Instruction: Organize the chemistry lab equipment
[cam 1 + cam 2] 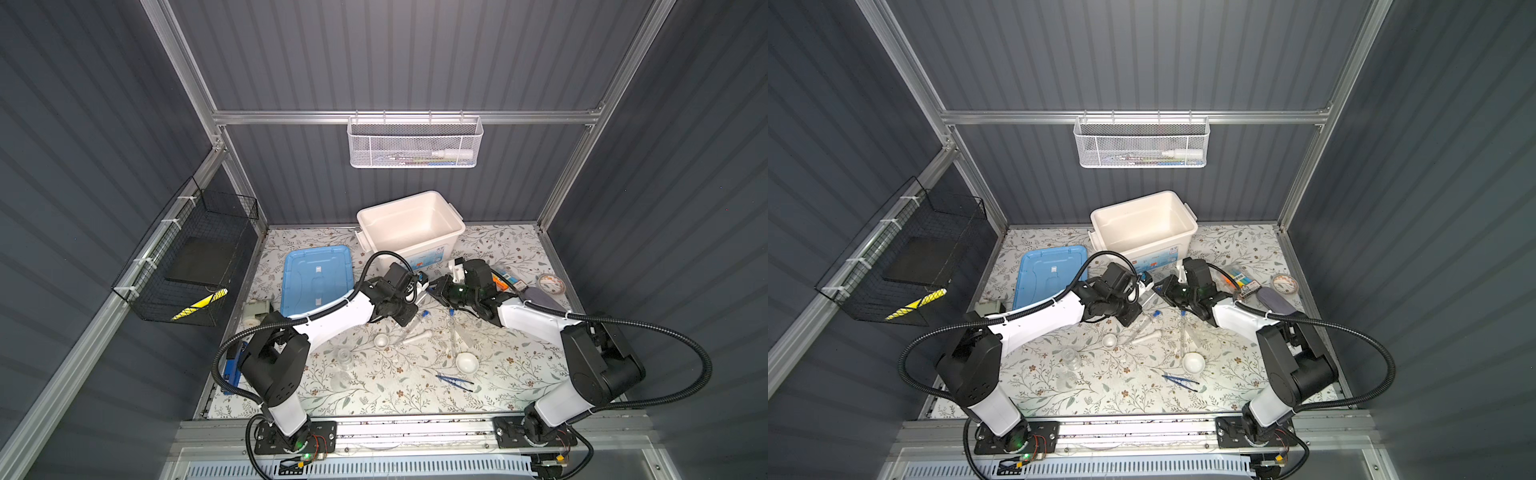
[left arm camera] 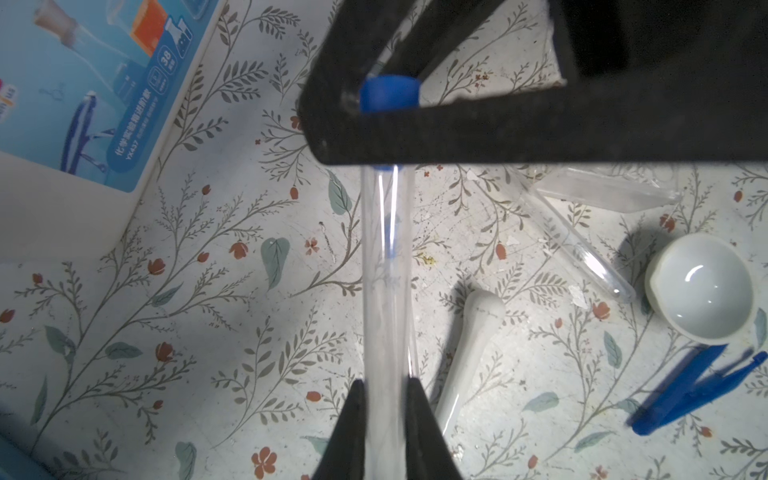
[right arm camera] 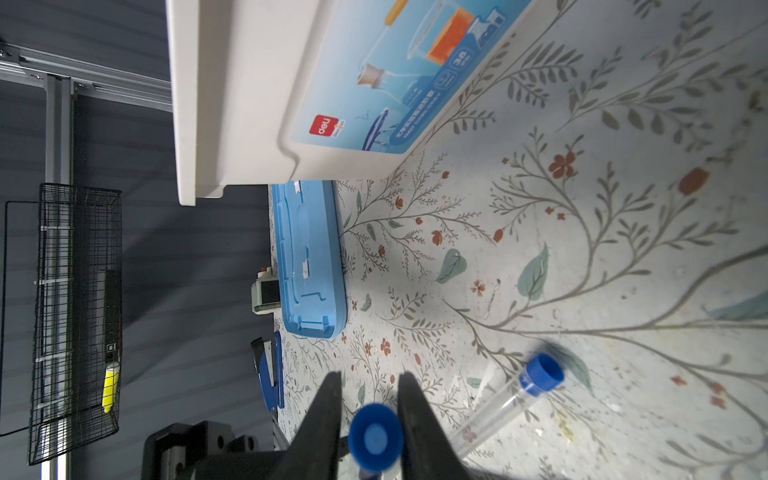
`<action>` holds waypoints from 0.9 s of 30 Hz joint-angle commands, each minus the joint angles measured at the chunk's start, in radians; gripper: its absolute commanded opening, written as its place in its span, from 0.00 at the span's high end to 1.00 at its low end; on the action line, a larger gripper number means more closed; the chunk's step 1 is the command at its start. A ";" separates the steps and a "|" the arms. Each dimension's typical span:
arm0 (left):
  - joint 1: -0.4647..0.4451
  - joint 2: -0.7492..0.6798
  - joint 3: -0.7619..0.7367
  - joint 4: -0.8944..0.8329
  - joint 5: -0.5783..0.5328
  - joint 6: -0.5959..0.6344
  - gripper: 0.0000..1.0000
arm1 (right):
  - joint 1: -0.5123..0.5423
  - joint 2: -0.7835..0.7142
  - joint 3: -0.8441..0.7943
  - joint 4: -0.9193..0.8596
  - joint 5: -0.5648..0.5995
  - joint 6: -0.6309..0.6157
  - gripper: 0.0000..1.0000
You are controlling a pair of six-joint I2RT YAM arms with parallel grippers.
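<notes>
Jaws of my left gripper (image 2: 385,382) are clamped on the clear body of a capped tube (image 2: 386,270). I hold it off the floral mat, just in front of the white bin. My right gripper (image 3: 370,376) meets it from the opposite end, jaws pressed against both sides of its blue cap (image 3: 376,436).

I judge the tube to be light, rigid and smooth-walled, so likely slippery and possibly breakable. The sensible holds are the mid-body or the wider cap, with gentle pressure.

Largest nearby is the white bin (image 1: 411,222) at the back of the mat, open and empty as far as I can see. A blue lid (image 1: 318,276) lies flat beside it.

A black wire basket (image 1: 224,212) on the left wall holds a dark flat slab and something striped yellow and black. A white mesh basket (image 1: 365,145) on the back rail holds a white bottle lying down, plus thin items too small to name.

Loose on the mat, nearer my bases, are:
- a clear plastic rack (image 2: 602,193)
- a loose tube (image 1: 452,332) beside the rack
- a second loose tube (image 1: 412,328) beside the white pestle (image 1: 417,336)
- a larger white dish (image 1: 466,362)
- small clear glassware (image 1: 344,357)
- dark blue tweezers (image 1: 455,382)
- a smaller white dish (image 1: 380,340)
</notes>
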 commanded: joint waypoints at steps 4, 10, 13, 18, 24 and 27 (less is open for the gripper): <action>-0.011 0.011 0.033 0.003 0.042 -0.013 0.86 | 0.006 -0.006 0.008 0.003 0.016 -0.027 0.79; -0.013 0.018 0.039 -0.001 0.046 -0.009 0.84 | 0.005 -0.022 -0.003 0.001 0.033 -0.030 0.82; -0.014 0.018 0.045 -0.005 0.040 -0.012 0.78 | 0.006 -0.034 -0.011 0.000 0.044 -0.033 0.83; -0.014 0.005 0.052 -0.027 -0.013 -0.031 0.57 | 0.005 -0.083 -0.028 -0.035 0.087 -0.061 0.82; -0.014 -0.049 0.020 0.006 -0.030 -0.061 0.41 | 0.002 -0.193 -0.034 -0.149 0.252 -0.133 0.82; -0.012 -0.055 0.015 0.012 -0.049 -0.082 0.34 | 0.000 -0.254 -0.040 -0.214 0.333 -0.167 0.83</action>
